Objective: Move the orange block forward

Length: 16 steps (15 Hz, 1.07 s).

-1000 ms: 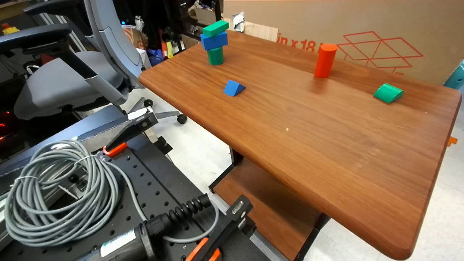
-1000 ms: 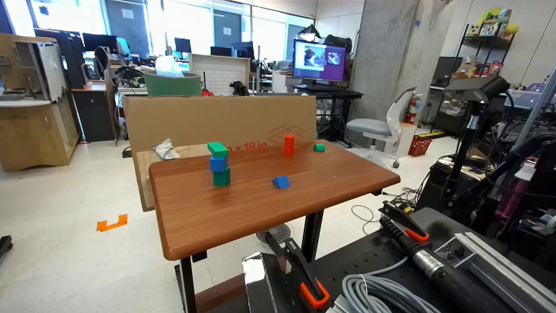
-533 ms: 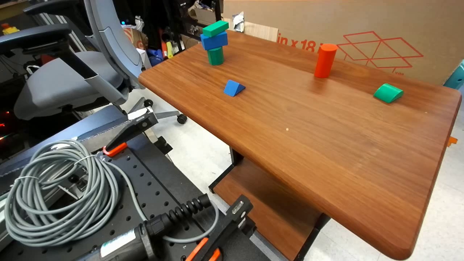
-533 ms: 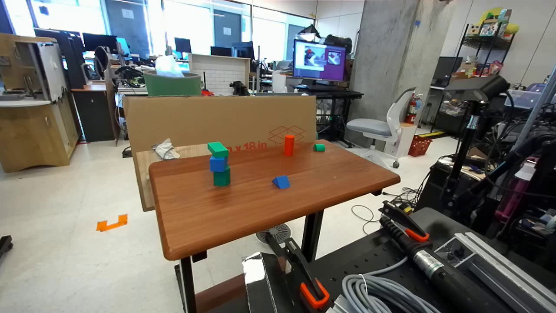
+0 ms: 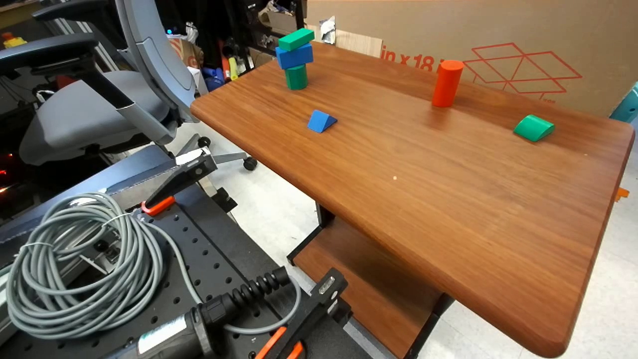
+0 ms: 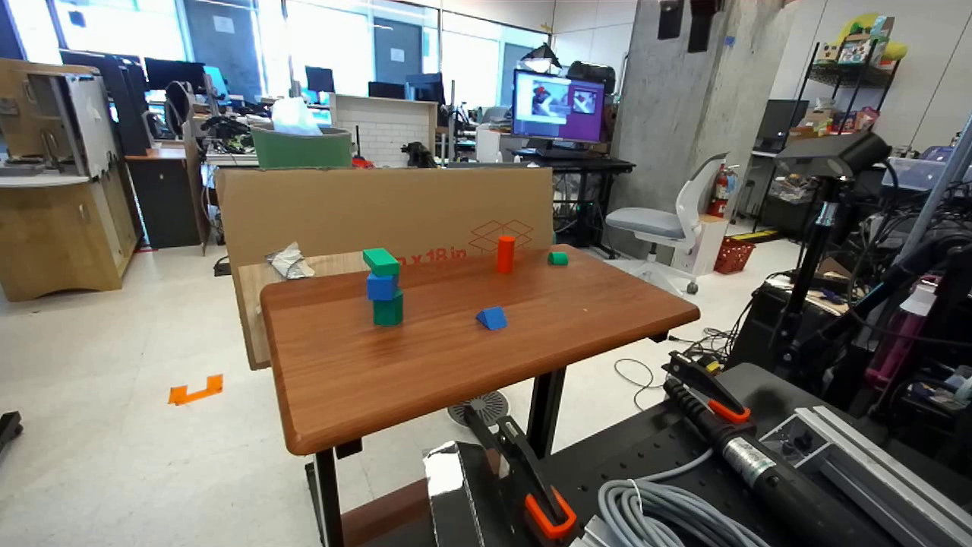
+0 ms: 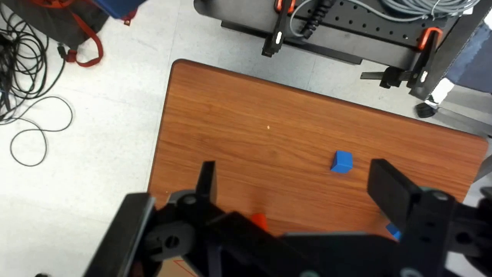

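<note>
Orange block (image 7: 260, 221): well below the gripper (image 7: 293, 173) and off to the side away from the dark bench (image 7: 238, 17), so not straight beneath it. In the wrist view it shows a little toward the finger (image 7: 206, 179) on that view's left, partly hidden by the gripper itself. In both exterior views it stands upright on the table (image 5: 478, 199), long axis vertical. Wrist view looks nearly straight down, so the block's axis and the approach should run about parallel; straddling it from above seems right, after a shift sideways, away from the bench side.

Gripper: fingers spread wide, bare wood and the blue wedge (image 7: 342, 161) seen through the gap, well below. Nothing held, no contact visible. In an exterior view, what look like finger ends (image 6: 670, 19) hang at the top edge, high above the table.

Reach stage, by my reading; grasp not begun. Which way counts as "forward" I cannot tell. A clipped rim on the descent could topple the narrow block.
</note>
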Available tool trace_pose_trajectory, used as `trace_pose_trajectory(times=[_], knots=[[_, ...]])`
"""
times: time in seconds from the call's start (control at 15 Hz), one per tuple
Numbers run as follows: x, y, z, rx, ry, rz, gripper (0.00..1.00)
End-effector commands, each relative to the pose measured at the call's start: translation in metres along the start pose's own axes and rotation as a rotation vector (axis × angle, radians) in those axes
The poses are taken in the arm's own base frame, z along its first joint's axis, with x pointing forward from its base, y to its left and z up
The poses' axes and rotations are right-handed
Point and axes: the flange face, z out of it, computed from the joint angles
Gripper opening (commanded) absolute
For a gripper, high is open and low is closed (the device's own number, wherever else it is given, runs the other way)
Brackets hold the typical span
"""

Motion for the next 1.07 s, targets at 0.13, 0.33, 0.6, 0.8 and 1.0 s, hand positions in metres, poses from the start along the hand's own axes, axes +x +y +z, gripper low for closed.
trace_pose_trajectory(times=[0.13,0.33,0.6,0.8,1.0], knots=[[0.084,-0.003,0.034,-0.044,0.045,-0.052,1.0],[0.124,0.002,0.057,-0.056,0.063,-0.08,1.0],[0.163,0.012,0.096,0.014,0.022,-0.081,1.0],[0.188,0.017,0.127,0.046,0.016,-0.06,1.0],[0.211,0.02,0.162,0.026,0.016,-0.045,1.0]])
